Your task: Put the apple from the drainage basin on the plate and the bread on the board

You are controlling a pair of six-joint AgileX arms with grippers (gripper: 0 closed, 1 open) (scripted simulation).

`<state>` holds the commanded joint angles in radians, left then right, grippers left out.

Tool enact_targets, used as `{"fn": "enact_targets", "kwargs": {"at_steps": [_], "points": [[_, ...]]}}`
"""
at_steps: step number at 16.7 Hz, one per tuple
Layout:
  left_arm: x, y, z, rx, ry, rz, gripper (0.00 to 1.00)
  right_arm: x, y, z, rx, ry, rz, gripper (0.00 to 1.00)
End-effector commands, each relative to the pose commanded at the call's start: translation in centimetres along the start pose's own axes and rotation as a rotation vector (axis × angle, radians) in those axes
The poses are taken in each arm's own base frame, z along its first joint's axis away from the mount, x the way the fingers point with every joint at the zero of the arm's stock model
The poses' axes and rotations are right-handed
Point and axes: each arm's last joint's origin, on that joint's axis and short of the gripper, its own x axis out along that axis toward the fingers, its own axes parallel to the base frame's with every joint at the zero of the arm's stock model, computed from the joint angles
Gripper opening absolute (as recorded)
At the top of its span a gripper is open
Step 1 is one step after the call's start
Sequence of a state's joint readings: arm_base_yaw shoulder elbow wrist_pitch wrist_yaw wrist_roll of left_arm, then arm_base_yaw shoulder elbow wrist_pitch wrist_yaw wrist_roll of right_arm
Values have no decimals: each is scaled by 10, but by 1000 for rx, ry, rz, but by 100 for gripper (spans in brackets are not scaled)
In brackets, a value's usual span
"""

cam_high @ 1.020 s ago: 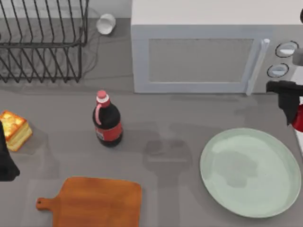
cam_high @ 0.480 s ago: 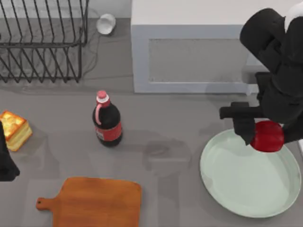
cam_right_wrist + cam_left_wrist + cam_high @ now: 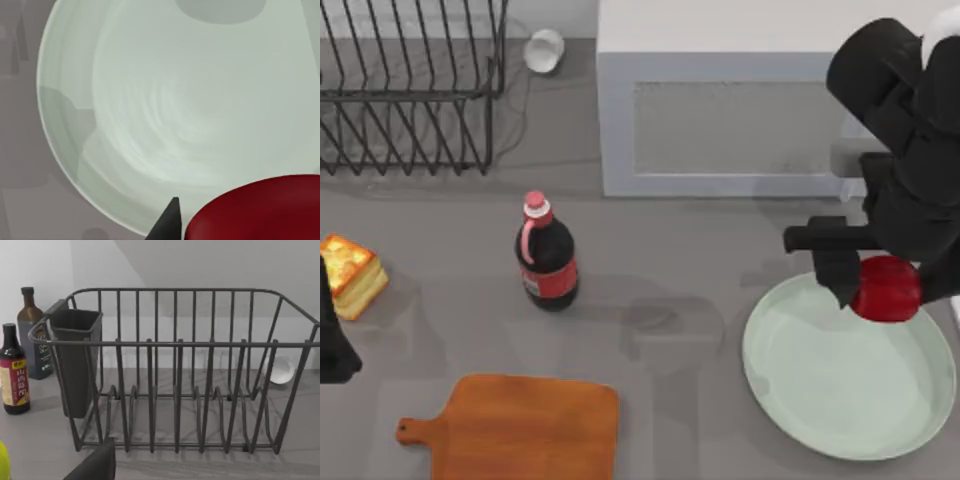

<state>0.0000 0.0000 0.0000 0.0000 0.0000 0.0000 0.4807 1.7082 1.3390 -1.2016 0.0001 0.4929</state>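
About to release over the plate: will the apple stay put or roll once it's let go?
Likely to roll: the apple looks round and glossy, and the right gripper holds it above the far edge of the plate, not its middle. The plate's raised rim should probably stop it. A low release seems safer.

— What surrounds the workspace?
— A grey matte tabletop (image 3: 700,240), a white boxy microwave (image 3: 740,120) at the back, a dark wire dish rack (image 3: 410,90) in the far left corner.
— And behind?
— A plain white wall (image 3: 200,265) — two dark glass bottles (image 3: 22,350) stand against it beside the rack.
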Motion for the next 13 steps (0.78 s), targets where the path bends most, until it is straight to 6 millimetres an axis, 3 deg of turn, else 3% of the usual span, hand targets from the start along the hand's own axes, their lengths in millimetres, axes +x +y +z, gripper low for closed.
{"fn": "enact_targets", "kwargs": {"at_steps": [9, 13], "points": [[0, 0, 0, 0, 0, 0, 100, 0, 0, 0, 0, 0, 0, 98], [0, 0, 0, 0, 0, 0, 100, 0, 0, 0, 0, 0, 0, 100]]}}
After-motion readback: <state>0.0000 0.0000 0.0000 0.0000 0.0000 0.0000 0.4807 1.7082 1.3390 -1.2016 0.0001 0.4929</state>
